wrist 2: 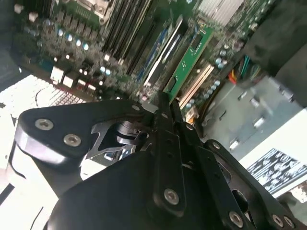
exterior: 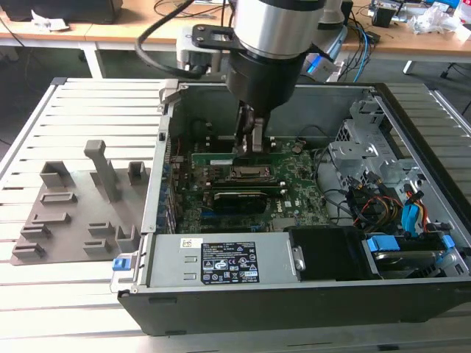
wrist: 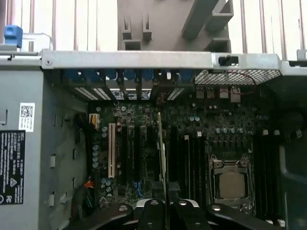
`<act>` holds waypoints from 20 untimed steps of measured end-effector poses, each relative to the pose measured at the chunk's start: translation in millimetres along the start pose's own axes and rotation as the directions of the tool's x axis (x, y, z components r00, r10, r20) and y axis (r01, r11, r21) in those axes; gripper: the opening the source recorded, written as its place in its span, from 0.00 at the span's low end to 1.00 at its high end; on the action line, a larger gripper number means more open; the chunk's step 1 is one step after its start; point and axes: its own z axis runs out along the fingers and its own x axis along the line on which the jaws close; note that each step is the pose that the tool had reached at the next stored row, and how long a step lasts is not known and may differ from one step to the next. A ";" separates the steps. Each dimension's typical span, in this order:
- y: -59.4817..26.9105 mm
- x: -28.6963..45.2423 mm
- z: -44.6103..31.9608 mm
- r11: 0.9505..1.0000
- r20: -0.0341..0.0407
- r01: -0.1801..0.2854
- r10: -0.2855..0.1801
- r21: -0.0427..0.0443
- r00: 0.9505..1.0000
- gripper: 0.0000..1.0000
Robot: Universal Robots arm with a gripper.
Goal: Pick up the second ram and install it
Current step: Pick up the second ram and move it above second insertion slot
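Right now a big slatted bench holds an open computer case. The robot arm reaches down from above into the middle of the case. At the bottom of the case lies the green main board. On the bench, at the exterior view's left of the case, sits a gray holder tray with little stands on it.

The pincer hangs well above the main board, and its two tips are pressed close together. Between them is the second ram, a long thin green stick. It looks like the pincer is clamped on the stick near its middle.

The stick sits right under the pincer tips, not off to one side. Its long side runs across the case, from the exterior view's left to its right. That seems to be the same way the long dark slots run on the board.

In the second wrist view the green stick reaches out past the tips. In the first wrist view it is seen edge-on as a thin line, near the square chip socket. The stick is not in a slot.
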 end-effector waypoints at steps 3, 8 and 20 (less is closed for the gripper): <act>-10.2 -0.6 2.9 1.000 0.000 0.000 0.000 -0.003 1.000 0.14; -25.8 -1.5 9.8 1.000 0.001 0.000 0.000 -0.008 1.000 0.14; -46.9 -42.1 35.7 1.000 0.015 -0.006 0.007 -0.010 1.000 0.14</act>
